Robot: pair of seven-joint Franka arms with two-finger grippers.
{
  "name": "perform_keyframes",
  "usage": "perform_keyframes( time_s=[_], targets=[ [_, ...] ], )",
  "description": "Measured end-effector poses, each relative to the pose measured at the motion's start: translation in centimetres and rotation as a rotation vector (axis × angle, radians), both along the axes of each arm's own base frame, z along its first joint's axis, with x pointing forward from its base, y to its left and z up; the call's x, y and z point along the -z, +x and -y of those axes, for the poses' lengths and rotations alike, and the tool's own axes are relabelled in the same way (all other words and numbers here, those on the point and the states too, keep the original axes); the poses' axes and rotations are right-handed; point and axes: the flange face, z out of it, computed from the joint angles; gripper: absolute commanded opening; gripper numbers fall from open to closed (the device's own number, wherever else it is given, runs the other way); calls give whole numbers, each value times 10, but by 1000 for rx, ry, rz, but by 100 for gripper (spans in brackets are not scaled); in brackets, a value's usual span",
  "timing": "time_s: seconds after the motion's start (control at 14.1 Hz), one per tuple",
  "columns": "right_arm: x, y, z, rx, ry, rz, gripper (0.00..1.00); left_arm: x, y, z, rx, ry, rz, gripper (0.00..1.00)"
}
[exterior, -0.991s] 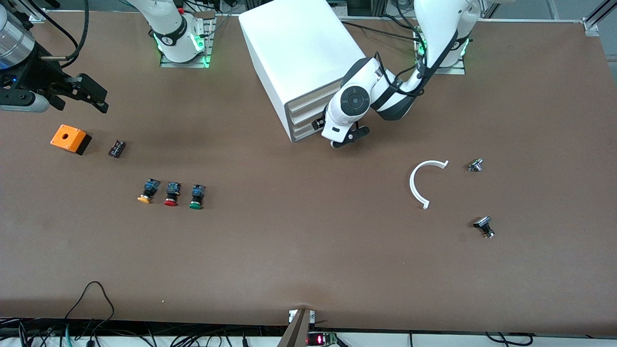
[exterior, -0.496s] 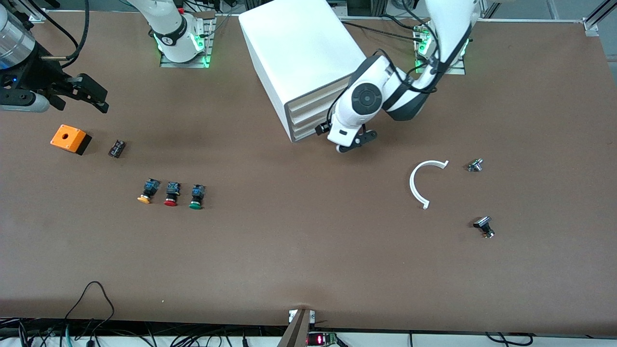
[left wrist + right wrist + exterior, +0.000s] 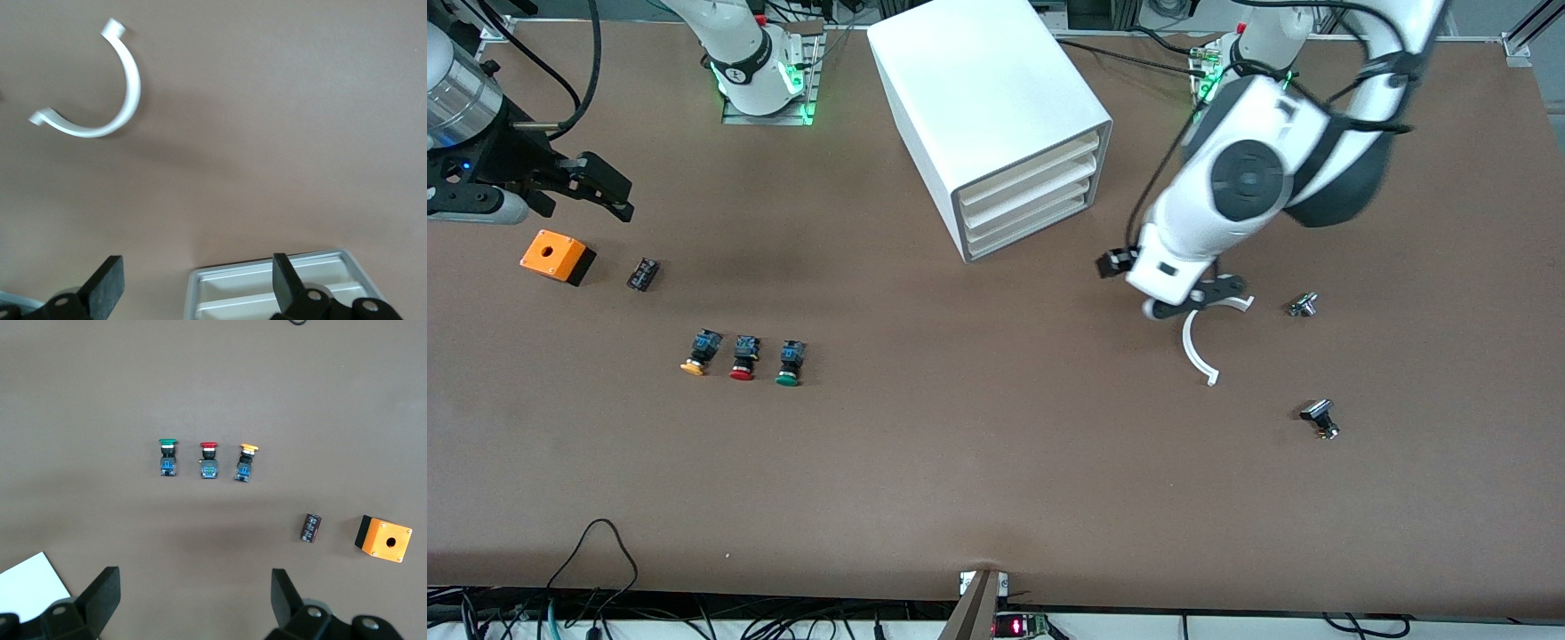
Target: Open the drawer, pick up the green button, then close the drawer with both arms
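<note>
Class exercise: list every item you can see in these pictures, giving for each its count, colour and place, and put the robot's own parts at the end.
Cabinet: one, white, four drawers all shut, between the arm bases.
Push buttons: three, in a row toward the right arm's end; green cap, red cap, yellow cap.
Box: one, orange, with a hole.
Small cylinder: one, dark, beside the box.
Curved piece: one, white, toward the left arm's end.
Metal parts: two, and, near the curved piece.
Left claw: black, open, over the curved piece.
Right claw: black, open, above the box.
</note>
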Motion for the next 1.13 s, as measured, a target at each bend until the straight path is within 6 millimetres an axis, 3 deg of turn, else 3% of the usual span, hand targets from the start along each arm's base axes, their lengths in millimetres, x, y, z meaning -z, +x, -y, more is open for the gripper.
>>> perform_keyframes(
  time_s=[0.28, 0.64, 0.92, 1.13],
  targets=[
    [-13, -7, 9, 12, 1, 19, 100, -56, 24, -67, 184, 2, 34, 98],
    [-18, -9, 18, 25, 3, 24, 100, -102, 33, -169, 387, 2, 125, 99],
    [-19, -9, 20, 10, 3, 25, 100, -128, 18, -214, 522, 12, 243, 99],
    [-19, -9, 20, 8, 3, 26, 100, -130, 0, -237, 485, 23, 258, 99]
  ],
)
